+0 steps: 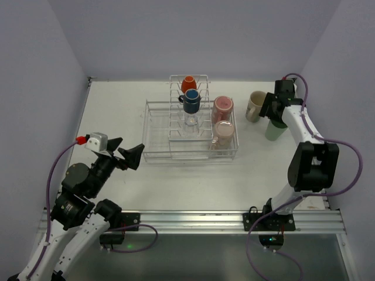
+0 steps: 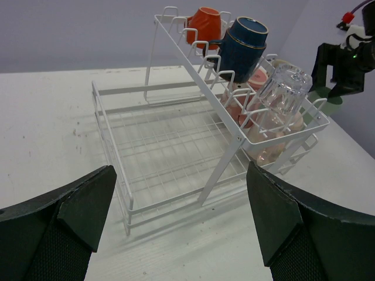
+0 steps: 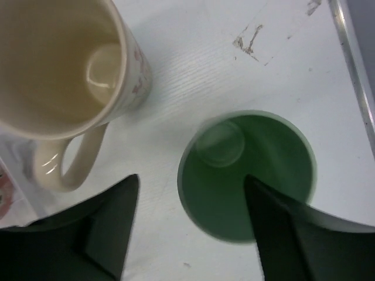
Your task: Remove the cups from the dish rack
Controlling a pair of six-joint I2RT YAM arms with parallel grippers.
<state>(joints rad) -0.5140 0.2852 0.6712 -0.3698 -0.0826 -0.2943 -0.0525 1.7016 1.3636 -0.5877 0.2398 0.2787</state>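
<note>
Landmark: the dish rack (image 1: 176,158), a wire basket in the middle of the table; every place below is given from it.

In the rack, raised tines: orange-red mug (image 1: 188,84) at the far end, dark-blue mug (image 1: 191,102) next toward the arms, clear glass (image 1: 191,120) nearest, all leaning on the tines.

In the rack, right bay: two pink mugs (image 1: 222,119), one behind the other, upside down against the wire.

Out of the rack: cream mug (image 3: 64,70) and mint-green tumbler (image 3: 249,175) stand mouth-up on the table off the rack's right side, close together but apart.

Right gripper (image 3: 190,181): over the green tumbler, jaws parted and holding nothing. One finger hangs above the inside, the other outside the wall on the mug's side.

Left gripper (image 2: 180,175): spread wide and empty, off the rack's near-left corner, facing into it.

Progress, as a judgement: two cups out, five to go.

Risk, pulling away: if the right arm rises at a slant, the inner finger could hook the tumbler's rim and tip it into the cream mug. The mug's handle sits near the outer finger too.

Risk, next pick: the pink mugs sit snug in the wire, so a crooked pull could drag the light rack along.

Risk, tine row: the glass looks slippery and sits close under the blue mug — a wide approach could nudge both.
</note>
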